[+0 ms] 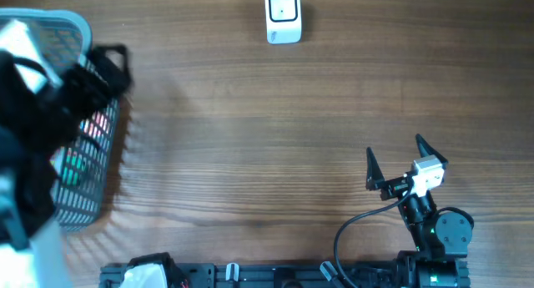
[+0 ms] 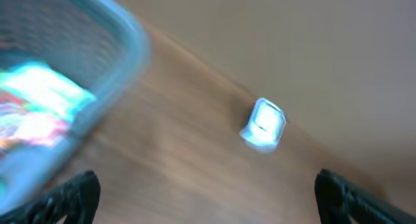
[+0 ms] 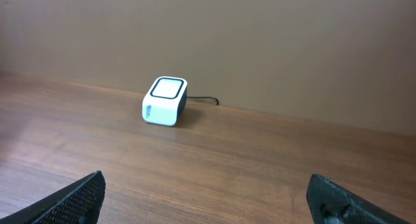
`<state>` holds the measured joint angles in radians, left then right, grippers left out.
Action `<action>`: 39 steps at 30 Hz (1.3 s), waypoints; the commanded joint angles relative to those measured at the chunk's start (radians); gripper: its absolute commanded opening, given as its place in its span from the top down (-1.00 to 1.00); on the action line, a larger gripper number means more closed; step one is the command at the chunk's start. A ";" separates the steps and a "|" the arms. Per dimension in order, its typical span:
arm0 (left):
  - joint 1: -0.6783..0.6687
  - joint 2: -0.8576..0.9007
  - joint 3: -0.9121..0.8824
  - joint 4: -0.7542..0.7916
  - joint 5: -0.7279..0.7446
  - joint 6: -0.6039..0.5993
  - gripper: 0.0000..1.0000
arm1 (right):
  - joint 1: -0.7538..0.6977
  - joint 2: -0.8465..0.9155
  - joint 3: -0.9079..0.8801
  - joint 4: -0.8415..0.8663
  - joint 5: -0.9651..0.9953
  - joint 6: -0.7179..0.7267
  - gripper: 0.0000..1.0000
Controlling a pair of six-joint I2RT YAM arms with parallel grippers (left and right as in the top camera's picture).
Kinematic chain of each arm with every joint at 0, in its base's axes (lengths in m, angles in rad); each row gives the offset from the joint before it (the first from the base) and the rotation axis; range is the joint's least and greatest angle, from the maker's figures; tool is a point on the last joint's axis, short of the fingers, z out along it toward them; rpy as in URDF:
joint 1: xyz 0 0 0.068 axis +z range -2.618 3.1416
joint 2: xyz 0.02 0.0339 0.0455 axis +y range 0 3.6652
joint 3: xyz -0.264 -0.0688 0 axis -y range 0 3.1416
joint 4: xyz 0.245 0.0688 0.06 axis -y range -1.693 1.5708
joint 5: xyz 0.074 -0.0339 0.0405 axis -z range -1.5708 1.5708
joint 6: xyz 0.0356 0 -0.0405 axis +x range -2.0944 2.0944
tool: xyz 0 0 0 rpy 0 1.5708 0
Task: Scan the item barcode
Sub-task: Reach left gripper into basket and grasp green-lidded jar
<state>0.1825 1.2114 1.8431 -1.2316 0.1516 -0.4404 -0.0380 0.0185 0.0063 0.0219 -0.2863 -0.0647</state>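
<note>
Inside basket [image 2: 127, 39], colourful item [image 2: 39, 104], left claw [image 2: 207, 185] spread wide nearby.

Brown surface [image 1: 250, 113] with fine horizontal wood grain. White scanner [image 1: 283, 15] with a dark-outlined top panel and a black back. Pale blue mesh basket [image 1: 83, 25] holds blurred pink, green and white packaging [image 2: 39, 107]. Left gripper [image 2: 208, 185] and right gripper [image 3: 205, 185] are black. Plain beige wall [image 3: 260, 42].
</note>
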 commanded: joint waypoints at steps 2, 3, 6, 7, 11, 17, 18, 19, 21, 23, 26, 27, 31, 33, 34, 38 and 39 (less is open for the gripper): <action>0.263 0.196 0.198 -0.169 -0.124 -0.206 -1.00 | 0.007 -0.005 -0.001 0.002 0.009 0.014 -0.99; 0.367 0.239 0.198 -0.226 -0.124 -0.258 -1.00 | 0.007 -0.005 -0.001 0.002 0.009 0.015 -0.99; 0.528 0.305 0.197 -0.334 -0.136 -0.306 -1.00 | 0.007 -0.005 -0.001 0.002 0.009 0.014 -1.00; 0.560 0.318 0.183 -0.353 -0.157 -0.308 -1.00 | 0.007 -0.005 -0.001 0.002 0.009 0.014 -1.00; 0.588 0.323 -0.003 -0.306 -0.217 -0.300 -1.00 | 0.007 -0.005 -0.001 0.002 0.009 0.014 -0.99; 0.587 0.323 -0.446 0.008 -0.197 -0.219 -1.00 | 0.007 -0.005 -0.001 0.002 0.009 0.015 -0.99; 0.587 0.324 -0.500 0.048 -0.198 -0.213 -1.00 | 0.007 -0.005 -0.001 0.002 0.009 0.015 -0.99; 0.587 0.326 -0.542 0.078 -0.194 -0.208 -1.00 | 0.007 -0.005 -0.001 0.002 0.009 0.014 -0.99; 0.587 0.330 -0.608 0.140 -0.156 -0.180 -1.00 | 0.007 -0.005 -0.001 0.002 0.009 0.014 -1.00; 0.587 0.332 -0.664 0.195 -0.139 -0.169 -1.00 | 0.007 -0.005 -0.001 0.002 0.009 0.014 -1.00; 0.587 0.369 -0.722 0.258 -0.130 -0.169 -1.00 | 0.007 -0.005 -0.001 0.002 0.009 0.014 -0.99; 0.587 0.391 -0.724 0.264 -0.116 -0.168 -1.00 | 0.007 -0.005 -0.001 0.002 0.009 0.014 -0.99; 0.573 0.510 -0.724 0.278 -0.093 -0.165 -1.00 | 0.007 -0.005 -0.001 0.002 0.009 0.014 -0.99; 0.563 0.559 -0.724 0.275 -0.093 -0.165 -0.91 | 0.007 -0.005 -0.001 0.002 0.009 0.014 -1.00; 0.555 0.566 -0.724 0.270 -0.093 -0.165 -0.79 | 0.007 -0.005 -0.001 0.002 0.009 0.015 -1.00; 0.530 0.554 -0.687 0.217 -0.097 -0.160 -0.31 | 0.007 -0.005 -0.001 0.002 0.009 0.015 -1.00; 0.530 0.551 -0.655 0.187 -0.097 -0.142 -0.24 | 0.007 -0.005 -0.001 0.002 0.009 0.014 -0.99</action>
<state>0.7258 1.7515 1.1419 -0.9966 0.0353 -0.6067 -0.0380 0.0185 0.0063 0.0227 -0.2867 -0.0643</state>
